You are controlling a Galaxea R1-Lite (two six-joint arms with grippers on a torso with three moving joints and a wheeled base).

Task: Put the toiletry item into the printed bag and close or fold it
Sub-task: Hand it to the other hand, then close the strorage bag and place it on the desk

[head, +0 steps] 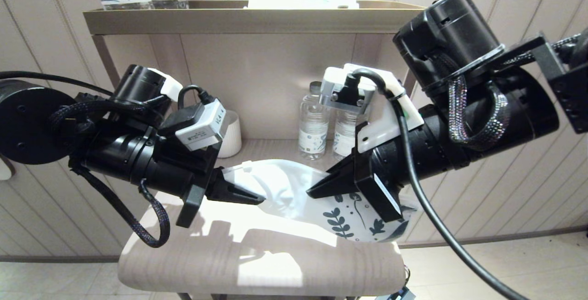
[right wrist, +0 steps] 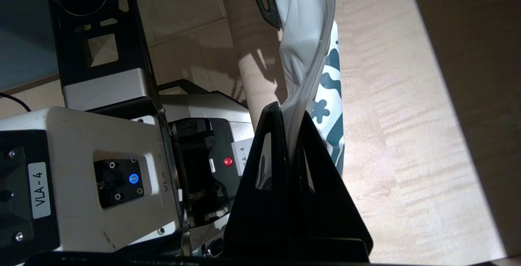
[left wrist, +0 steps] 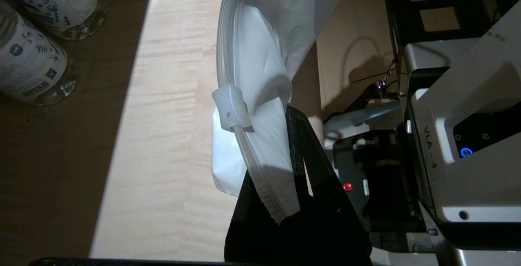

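The printed bag [head: 285, 181] hangs stretched between my two grippers just above the wooden table [head: 220, 263]. My left gripper [head: 259, 199] is shut on its plain frosted end, near the white zip slider [left wrist: 230, 107]. The left wrist view shows that gripper [left wrist: 285, 115] with the bag [left wrist: 264, 34] running away from it. My right gripper [head: 313, 192] is shut on the bag's upper edge beside the teal leaf prints [head: 340, 221]. In the right wrist view the gripper [right wrist: 290, 113] pinches the bag [right wrist: 331, 95] between both fingers. The toiletry item is out of view.
Two water bottles [head: 313, 125] stand at the back of the table, also seen as bottles [left wrist: 28, 62] in the left wrist view. A white ribbed cup [head: 229, 134] sits behind my left arm. A shelf tray [head: 252, 15] runs overhead. The robot base [right wrist: 81, 168] is below the table's front edge.
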